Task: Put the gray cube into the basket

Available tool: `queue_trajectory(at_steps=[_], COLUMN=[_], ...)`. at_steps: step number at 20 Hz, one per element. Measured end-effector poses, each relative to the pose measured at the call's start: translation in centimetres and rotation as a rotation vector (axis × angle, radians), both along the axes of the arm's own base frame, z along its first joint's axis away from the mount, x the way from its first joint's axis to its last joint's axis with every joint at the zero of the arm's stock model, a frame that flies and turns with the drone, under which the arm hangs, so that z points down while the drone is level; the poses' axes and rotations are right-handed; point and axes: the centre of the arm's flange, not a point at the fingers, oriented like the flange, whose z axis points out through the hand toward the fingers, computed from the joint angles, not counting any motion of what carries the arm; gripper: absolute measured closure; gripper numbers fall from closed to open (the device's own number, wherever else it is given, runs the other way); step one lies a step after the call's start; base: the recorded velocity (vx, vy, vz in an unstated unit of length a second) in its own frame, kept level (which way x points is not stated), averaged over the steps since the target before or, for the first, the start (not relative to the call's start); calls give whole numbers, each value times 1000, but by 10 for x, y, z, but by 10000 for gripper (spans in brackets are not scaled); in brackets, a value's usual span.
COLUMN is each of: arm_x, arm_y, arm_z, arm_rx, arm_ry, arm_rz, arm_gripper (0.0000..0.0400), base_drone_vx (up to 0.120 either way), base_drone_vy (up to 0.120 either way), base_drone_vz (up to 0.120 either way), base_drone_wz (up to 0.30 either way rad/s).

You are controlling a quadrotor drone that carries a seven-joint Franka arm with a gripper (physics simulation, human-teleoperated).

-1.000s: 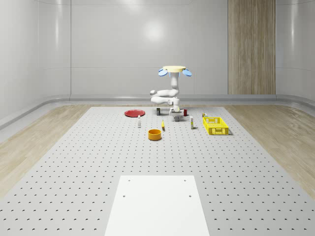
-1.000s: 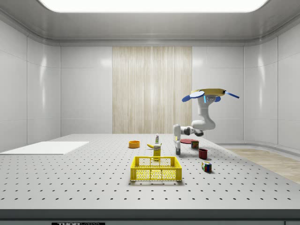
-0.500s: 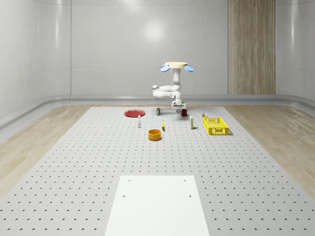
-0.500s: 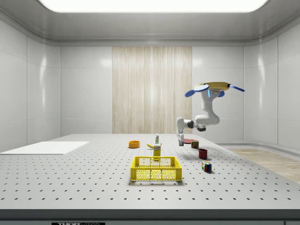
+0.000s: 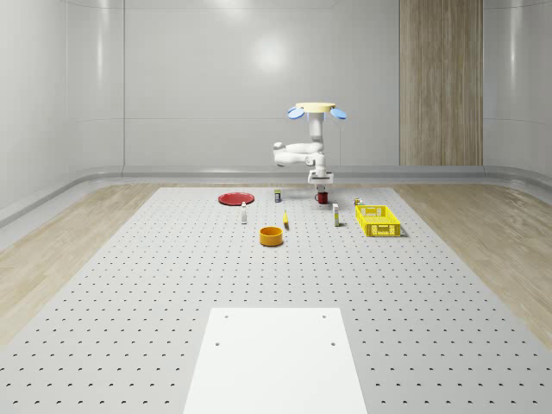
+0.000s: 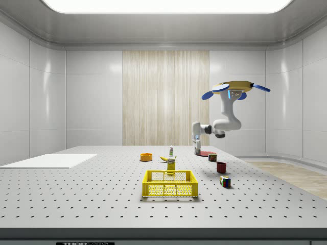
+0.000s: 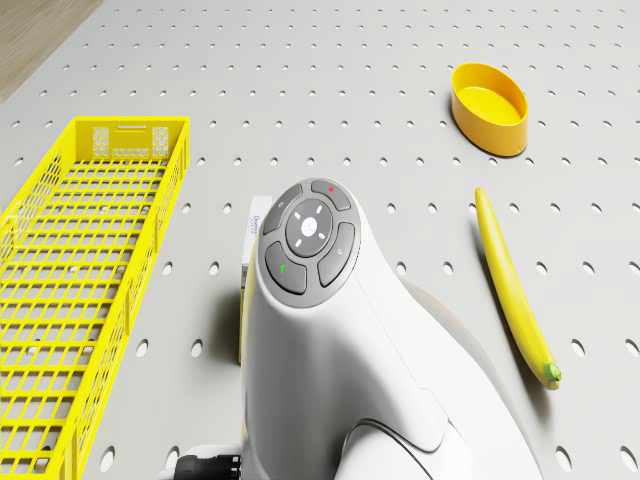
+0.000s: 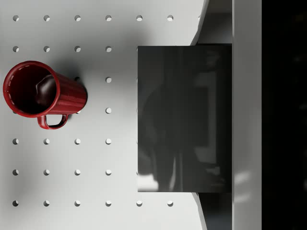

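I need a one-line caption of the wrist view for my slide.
Gray cube held in the gripper above the perforated table, with a red mug standing beside.

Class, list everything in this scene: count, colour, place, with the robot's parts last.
basket: 1, yellow, table's whole-scene right
bowl: 1, orange, mid-table
plate: 1, red, far left
banana: 1, yellow, beside bowl
mug: 1, red, far end
puzzle cube: 1, multicoloured, near mug
small bottles: 2, white, either side of banana
sheet: 1, white, near end
gray cube: 1, dark gray, in claw, off table
drone: 1, yellow-topped, hovering over far end
claw: 1, white, shut on gray cube
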Motion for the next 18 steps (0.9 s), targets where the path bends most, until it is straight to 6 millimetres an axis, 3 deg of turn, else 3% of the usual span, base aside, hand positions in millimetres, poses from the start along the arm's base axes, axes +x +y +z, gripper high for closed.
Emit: queue_trajectory(at_steps=[6,18], arm_x=[0,0], arm_y=[0,0], arm_z=[0,0], arm_rx=[0,0], arm_ry=[0,0], arm_rz=[0,0], arm_gripper=[150,150], base_drone_vx=[120,120], base_drone_vy=[120,120], base_drone_vz=[113,0], base_drone_wz=[0,0])
